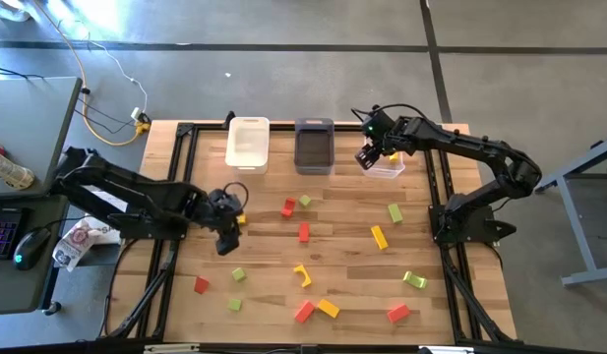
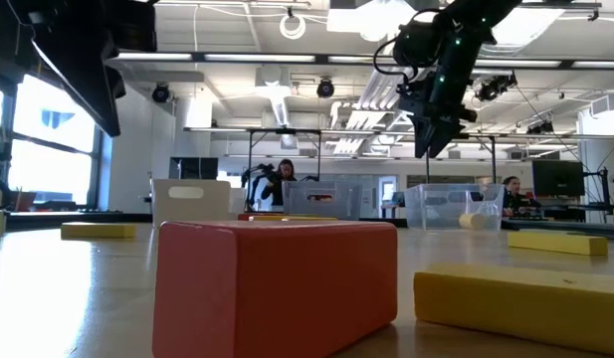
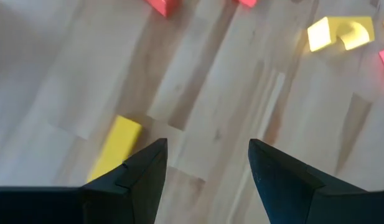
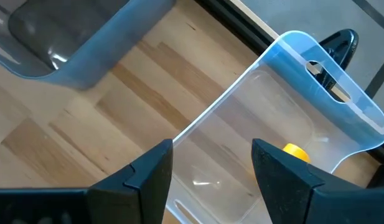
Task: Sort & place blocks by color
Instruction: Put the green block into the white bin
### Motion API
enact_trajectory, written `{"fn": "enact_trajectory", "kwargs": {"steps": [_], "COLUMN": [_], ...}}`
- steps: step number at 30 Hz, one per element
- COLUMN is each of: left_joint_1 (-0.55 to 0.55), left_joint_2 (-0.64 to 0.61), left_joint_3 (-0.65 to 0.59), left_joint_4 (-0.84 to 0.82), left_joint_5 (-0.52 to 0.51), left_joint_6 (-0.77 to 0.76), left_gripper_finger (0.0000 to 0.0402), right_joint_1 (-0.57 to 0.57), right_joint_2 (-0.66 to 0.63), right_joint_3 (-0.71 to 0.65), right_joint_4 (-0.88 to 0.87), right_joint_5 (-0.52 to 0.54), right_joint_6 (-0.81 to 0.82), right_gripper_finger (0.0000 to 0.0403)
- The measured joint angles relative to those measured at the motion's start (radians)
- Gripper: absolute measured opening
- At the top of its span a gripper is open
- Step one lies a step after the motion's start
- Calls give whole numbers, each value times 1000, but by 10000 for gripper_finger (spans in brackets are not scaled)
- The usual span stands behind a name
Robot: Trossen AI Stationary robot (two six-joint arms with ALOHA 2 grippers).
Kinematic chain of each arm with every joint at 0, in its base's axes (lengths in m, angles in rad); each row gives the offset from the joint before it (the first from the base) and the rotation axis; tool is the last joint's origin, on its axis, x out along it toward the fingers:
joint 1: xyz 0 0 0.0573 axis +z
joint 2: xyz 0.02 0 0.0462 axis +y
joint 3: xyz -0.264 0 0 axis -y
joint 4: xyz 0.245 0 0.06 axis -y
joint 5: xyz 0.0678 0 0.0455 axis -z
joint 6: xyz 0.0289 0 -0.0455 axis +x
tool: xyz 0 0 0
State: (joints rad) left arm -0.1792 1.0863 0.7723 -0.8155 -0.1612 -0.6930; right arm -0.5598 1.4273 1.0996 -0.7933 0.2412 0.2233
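Your right hand (image 1: 374, 155) hangs above the clear bin (image 1: 390, 169) at the far right of the tabletop (image 1: 264, 246), fingers spread with nothing between them. In its wrist view you look straight down into that bin, and one small yellow piece (image 4: 296, 150) lies on the bin's floor near the right side wall, off to one side of the gap between the fingers. The dark grey bin (image 1: 314, 146) sits just beside the clear one, and the white bin (image 1: 248, 143) stands next along the same far edge.

Your left hand (image 1: 226, 234) is well above the left-centre of the tabletop, fingers also spread and empty. A yellow bar (image 3: 117, 144) lies just beside one finger, outside the gap rather than in it.

The remaining blocks are scattered across the wood well apart from the bins: red pieces (image 1: 304, 232), light green pieces (image 1: 395, 212), a yellow angled piece (image 1: 302, 275), and more near the front edge.

The tabletop is pale wooden planking. Beyond it you see an open workshop with ceiling lights, desks and a person (image 2: 284, 183) in the distance.
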Motion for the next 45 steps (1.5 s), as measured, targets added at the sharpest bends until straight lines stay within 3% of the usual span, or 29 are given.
{"fn": "enact_trajectory", "kwargs": {"steps": [10, 27, 38, 45], "left_joint_1": [-144, -284, -339, -376], "left_joint_2": [107, 245, 276, 282], "left_joint_3": [43, 43, 43, 43], "left_joint_4": [0, 8, 88, 118], "left_joint_5": [-4, -1, 22, -16], "left_joint_6": [-199, -482, -555, -588], "left_gripper_finger": [211, 211, 211, 211], "right_joint_1": [0, 0, 0, 0], "right_joint_2": [0, 0, 0, 0], "right_joint_3": [0, 0, 0, 0], "right_joint_4": [0, 6, 17, 52], "right_joint_5": [22, 48, 48, 48], "right_joint_6": [0, -5, -4, -4], "right_gripper_finger": [204, 204, 204, 204]}}
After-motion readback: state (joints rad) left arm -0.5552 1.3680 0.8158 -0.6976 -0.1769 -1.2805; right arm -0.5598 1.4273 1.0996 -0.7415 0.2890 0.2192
